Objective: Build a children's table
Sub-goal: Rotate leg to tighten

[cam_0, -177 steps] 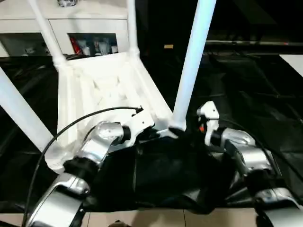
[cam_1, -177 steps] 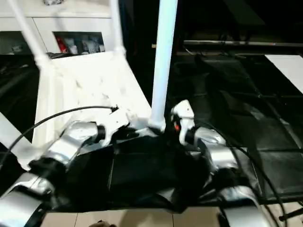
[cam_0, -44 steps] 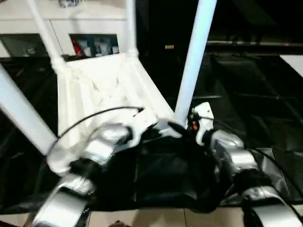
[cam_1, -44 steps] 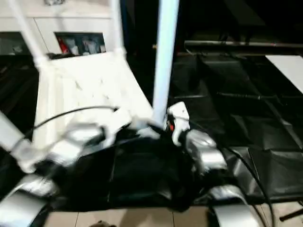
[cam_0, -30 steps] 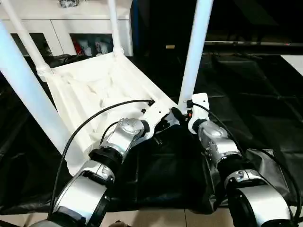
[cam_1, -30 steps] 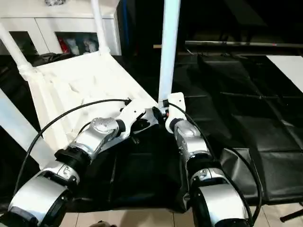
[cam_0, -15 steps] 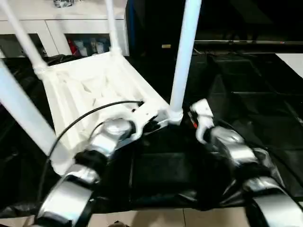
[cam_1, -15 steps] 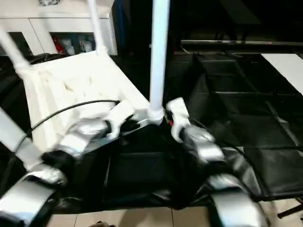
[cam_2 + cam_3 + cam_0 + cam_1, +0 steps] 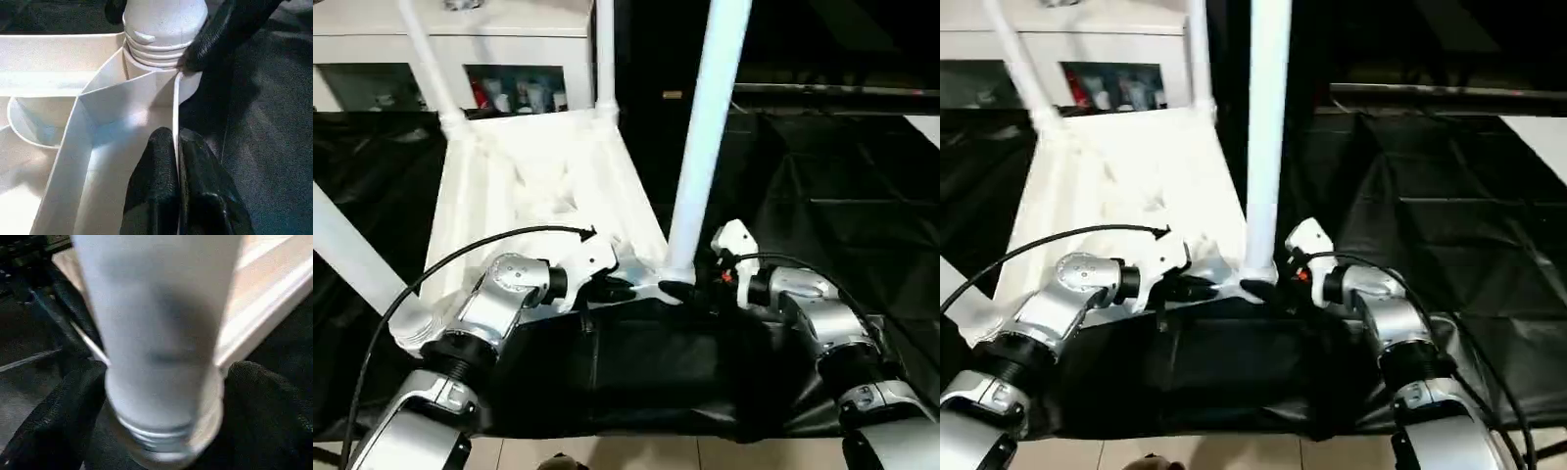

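White tabletop (image 9: 538,186) inverted, four legs socketed. Left claw (image 9: 177,161) pinches rim; right claw (image 9: 161,431) straddles near-corner leg (image 9: 700,147), likely final tightening.

Black cloth (image 9: 646,372) draped over work table; white cabinet (image 9: 509,44) behind, coloured items (image 9: 514,96) on shelf.

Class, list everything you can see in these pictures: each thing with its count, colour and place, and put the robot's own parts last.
Tabletop: one, white, upside down on the black cloth.
Legs: four, white, upright in the corner sockets.
Black cloth: one, covering the work table.
Cabinet: one, white, behind the tabletop.
Left pincer: black fingers shut on the tabletop's rim, beside the near leg's socket.
Right pincer: black fingers around the near leg's base.
Forearms: two, silver, nearest the camera.
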